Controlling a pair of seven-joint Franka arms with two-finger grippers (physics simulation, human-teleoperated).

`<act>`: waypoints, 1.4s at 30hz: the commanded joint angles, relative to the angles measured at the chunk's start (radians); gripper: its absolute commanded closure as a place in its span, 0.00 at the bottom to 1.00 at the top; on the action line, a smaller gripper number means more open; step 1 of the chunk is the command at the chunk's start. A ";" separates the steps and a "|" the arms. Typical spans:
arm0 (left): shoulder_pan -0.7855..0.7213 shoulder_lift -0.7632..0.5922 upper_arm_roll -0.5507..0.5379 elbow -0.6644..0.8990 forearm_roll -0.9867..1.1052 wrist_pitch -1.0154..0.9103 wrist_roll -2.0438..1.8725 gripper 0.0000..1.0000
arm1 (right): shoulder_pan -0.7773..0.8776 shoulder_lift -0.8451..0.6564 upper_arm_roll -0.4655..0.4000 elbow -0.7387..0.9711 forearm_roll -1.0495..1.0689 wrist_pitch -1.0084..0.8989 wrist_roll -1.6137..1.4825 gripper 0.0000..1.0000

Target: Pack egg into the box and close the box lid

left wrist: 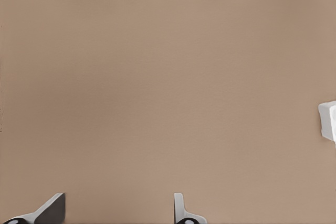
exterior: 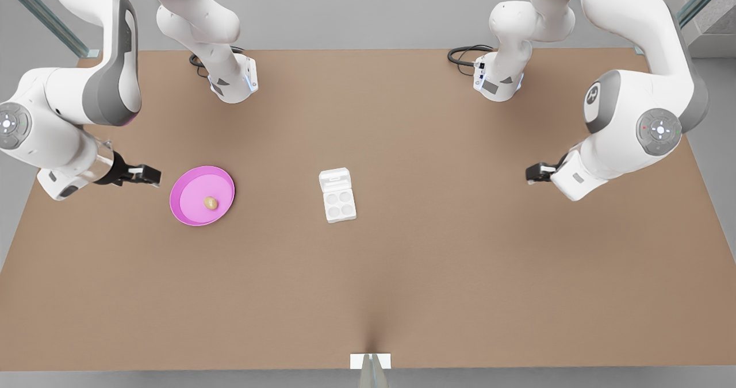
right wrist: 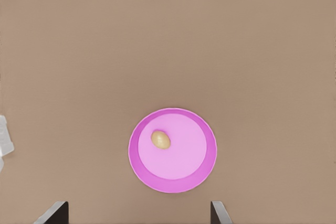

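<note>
Right end effector (exterior: 150,175) is hanging open beside the pink plate (exterior: 185,211) holding the egg (exterior: 211,203), left end effector (exterior: 533,173) waiting open well off the box (exterior: 338,195): the egg is likely rolling away under an off-centre pinch.

Tan egg (exterior: 211,203) on pink plate (exterior: 187,215); white box (exterior: 340,204), box lid (exterior: 334,179) open.

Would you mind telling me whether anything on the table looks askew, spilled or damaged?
Nothing stands out. The egg lies whole on the pink plate; the box sits flat, its lid open, all wells empty.
</note>
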 commanded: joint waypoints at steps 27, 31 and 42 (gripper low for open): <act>-0.080 0.092 -0.013 0.060 0.070 0.035 -0.110 0.00 | 0.006 0.022 0.062 -0.385 -0.055 0.296 0.051 0.00; -0.055 0.100 -0.009 0.065 0.070 0.021 -0.101 0.00 | -0.008 -0.040 0.077 -0.481 -0.041 0.473 0.095 0.00; -0.051 0.090 -0.010 0.069 0.067 0.012 -0.098 0.00 | -0.048 -0.017 0.111 -0.665 -0.058 0.778 0.134 0.00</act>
